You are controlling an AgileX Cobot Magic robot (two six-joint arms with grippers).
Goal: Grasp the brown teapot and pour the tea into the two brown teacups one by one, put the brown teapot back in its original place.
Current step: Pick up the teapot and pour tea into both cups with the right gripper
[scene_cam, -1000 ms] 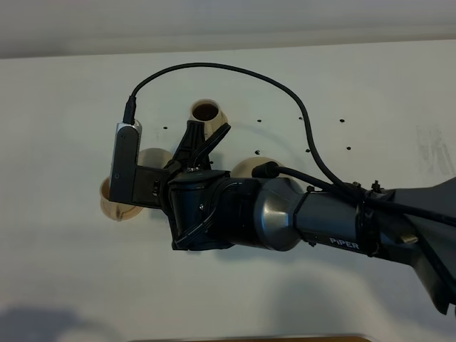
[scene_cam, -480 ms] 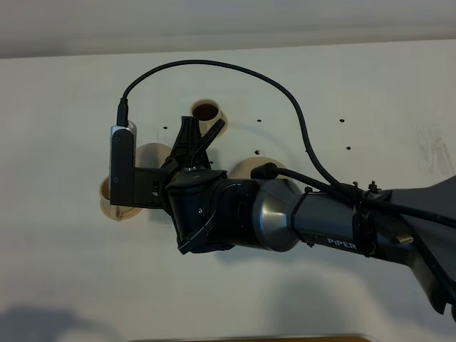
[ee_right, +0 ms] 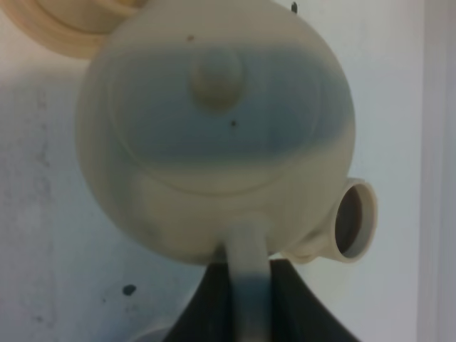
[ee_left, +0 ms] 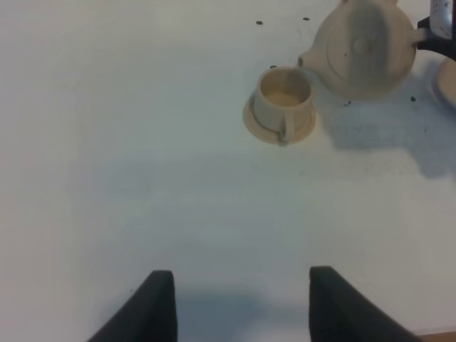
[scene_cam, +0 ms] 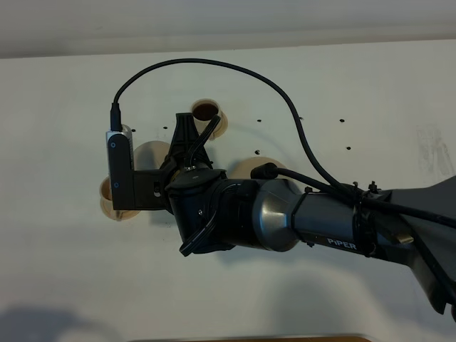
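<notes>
The right jaws grip the brown teapot (ee_right: 214,128) by its handle, the left jaws gape empty; the one-o'clock teacup (scene_cam: 206,110) looks filled, while the eight-o'clock teacup (scene_cam: 107,206) and the saucer (scene_cam: 246,167) still wait.

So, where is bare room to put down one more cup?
Free: white tabletop in front of the left small beige cup, and at far right. Crowded: among that cup, the far cup, the round beige saucer and the squat beige teapot in the right gripper.
</notes>
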